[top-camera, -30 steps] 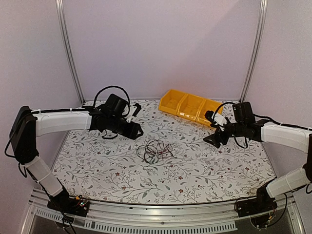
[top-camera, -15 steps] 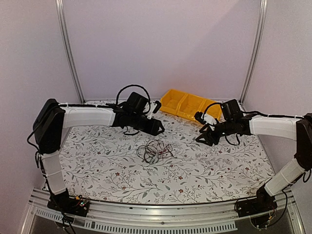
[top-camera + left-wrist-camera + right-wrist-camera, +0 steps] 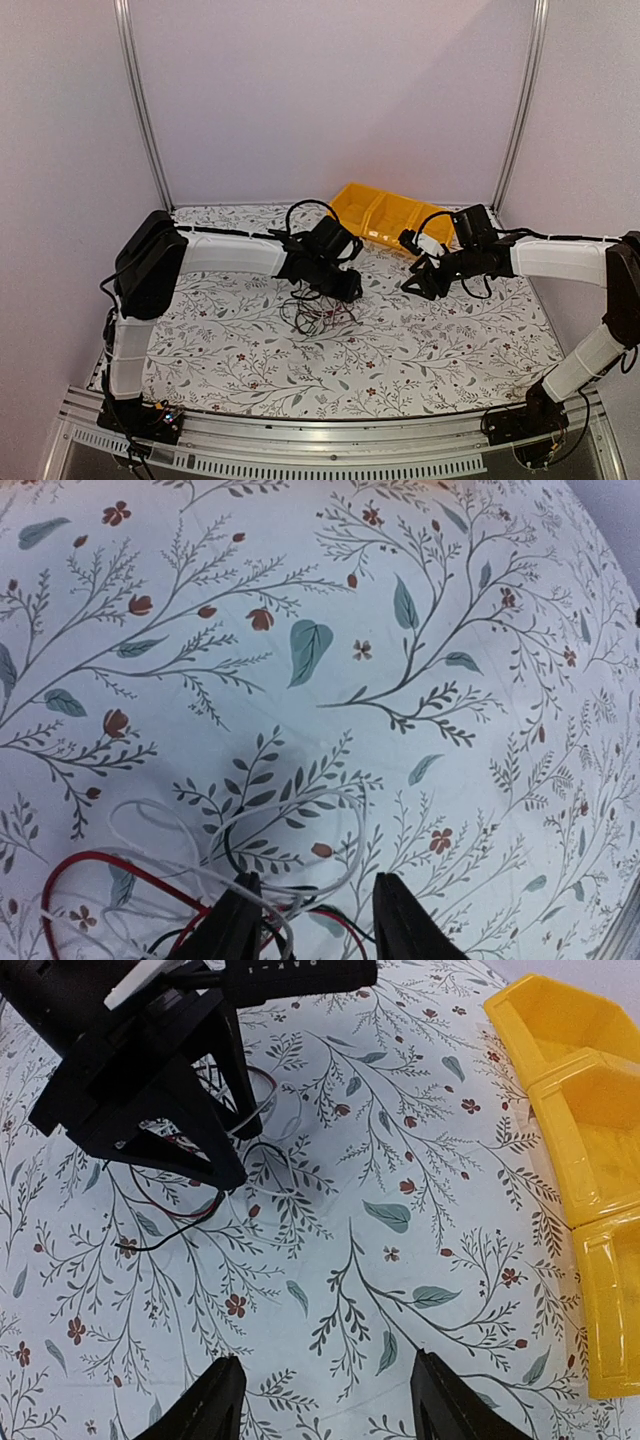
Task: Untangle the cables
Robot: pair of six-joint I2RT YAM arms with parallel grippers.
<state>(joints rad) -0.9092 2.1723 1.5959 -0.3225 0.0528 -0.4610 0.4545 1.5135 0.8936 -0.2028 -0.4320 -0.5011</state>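
Top external: cables [image 3: 316, 320] outside yellow bin [image 3: 350, 218]

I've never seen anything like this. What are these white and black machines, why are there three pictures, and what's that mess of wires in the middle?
These are two robot arms, a left arm and a right arm, fixed at the near edge of a table with a flowered cover. The wide picture comes from a camera above and behind them. The other two come from a small camera on each wrist, looking past that arm's own two fingers, which are the dark shapes at the bottom edge. The left gripper hangs open right over the cables, a small tangle of red, white and black wires. Its fingers are apart, so nothing is clamped. The right gripper is open too, off to the side over bare table. A yellow bin with three compartments sits at the back.
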